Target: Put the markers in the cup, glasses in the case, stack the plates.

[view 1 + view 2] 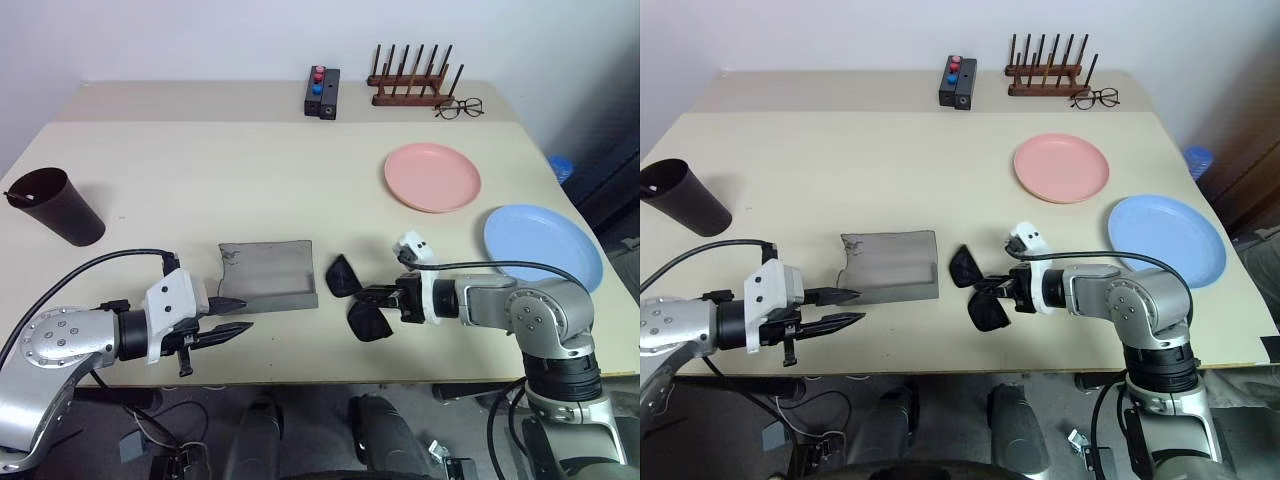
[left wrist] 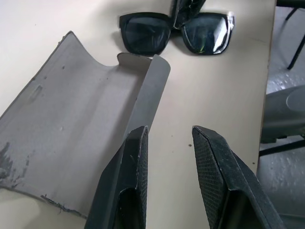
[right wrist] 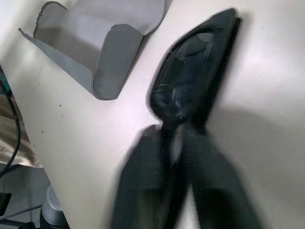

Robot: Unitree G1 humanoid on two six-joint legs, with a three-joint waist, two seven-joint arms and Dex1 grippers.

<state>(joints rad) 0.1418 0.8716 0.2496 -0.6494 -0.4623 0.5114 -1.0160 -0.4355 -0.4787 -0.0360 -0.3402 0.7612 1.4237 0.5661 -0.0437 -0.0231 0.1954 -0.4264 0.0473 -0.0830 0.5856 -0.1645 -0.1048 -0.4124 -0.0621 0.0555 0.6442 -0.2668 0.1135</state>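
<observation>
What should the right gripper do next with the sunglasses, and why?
Probably lift the glasses slightly and carry them toward the open case. The right gripper looks shut on the bridge between the two lenses, the glasses sit on the table just beside the case, and the case lies open with nothing in it. The left gripper hangs open at the case's near edge.

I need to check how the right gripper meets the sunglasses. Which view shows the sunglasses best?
The left wrist view: the sunglasses show both dark lenses, with the right gripper closed on the bridge. The eye views show them small beside the open case; the right wrist view shows one blurred lens.
</observation>
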